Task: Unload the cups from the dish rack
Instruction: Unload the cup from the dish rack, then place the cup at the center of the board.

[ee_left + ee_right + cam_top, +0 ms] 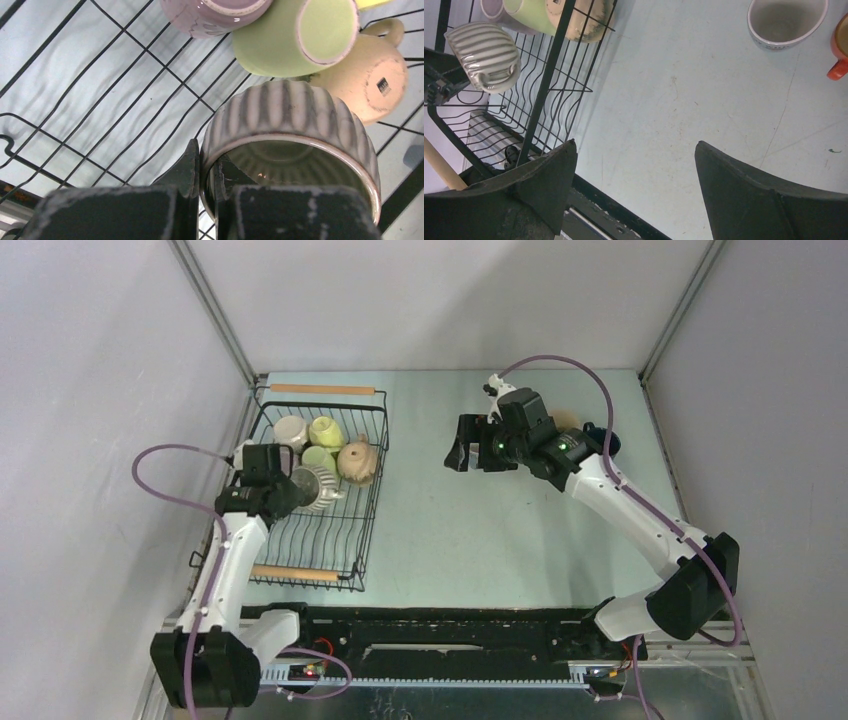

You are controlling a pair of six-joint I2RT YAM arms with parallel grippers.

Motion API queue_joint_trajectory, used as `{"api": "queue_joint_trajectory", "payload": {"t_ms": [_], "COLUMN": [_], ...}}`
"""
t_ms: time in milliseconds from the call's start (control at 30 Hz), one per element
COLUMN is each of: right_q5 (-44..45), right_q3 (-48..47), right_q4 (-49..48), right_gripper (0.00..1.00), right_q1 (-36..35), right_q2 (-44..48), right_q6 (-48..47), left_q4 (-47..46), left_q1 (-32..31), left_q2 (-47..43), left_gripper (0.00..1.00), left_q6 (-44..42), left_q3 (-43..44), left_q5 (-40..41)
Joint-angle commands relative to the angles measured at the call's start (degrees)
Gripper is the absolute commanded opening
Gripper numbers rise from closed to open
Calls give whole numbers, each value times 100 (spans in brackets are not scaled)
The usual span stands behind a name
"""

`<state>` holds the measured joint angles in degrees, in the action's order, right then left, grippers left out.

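Note:
The black wire dish rack (372,520) stands on the left of the table. My left gripper (297,490) (207,172) is shut on the rim of a ribbed cream cup (320,487) (290,117), one finger outside the wall and one inside. That cup is held tilted in the air, being lifted from the rack. Beyond it sit a pale pinkish-white cup (291,430) (210,15), two yellow-green cups (325,429) (295,40) and a tan cup (357,461) (372,82). My right gripper (468,455) (636,150) hangs open over the table's middle, holding nothing.
Out of the rack, a white cup (786,20) and an orange cup (839,50) stand on the table in the right wrist view. A dark blue cup (601,436) shows behind the right arm. The rack has wooden handles (322,389) at both short ends.

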<state>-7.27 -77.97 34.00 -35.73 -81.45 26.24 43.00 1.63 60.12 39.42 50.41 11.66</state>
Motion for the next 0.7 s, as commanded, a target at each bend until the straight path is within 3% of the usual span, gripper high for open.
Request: {"api": "queue_joint_trajectory", "payload": {"t_ms": [0, 167, 667], "right_q5": [253, 386, 1330], "right_q3": [-293, -376, -108], "right_q4": [-122, -63, 138], "right_gripper": [94, 93, 94], "right_q1": [-82, -103, 13], "right_q2": [115, 193, 1413], "right_q6": [107, 152, 382], "left_q4": [-65, 195, 864], "left_q1": [-18, -111, -2059], "left_q2": [-449, -668, 46], "left_gripper": [0, 0, 0], "left_q6": [-408, -616, -883], "left_q3": [275, 801, 3072], "left_q5": [-175, -152, 364]}}
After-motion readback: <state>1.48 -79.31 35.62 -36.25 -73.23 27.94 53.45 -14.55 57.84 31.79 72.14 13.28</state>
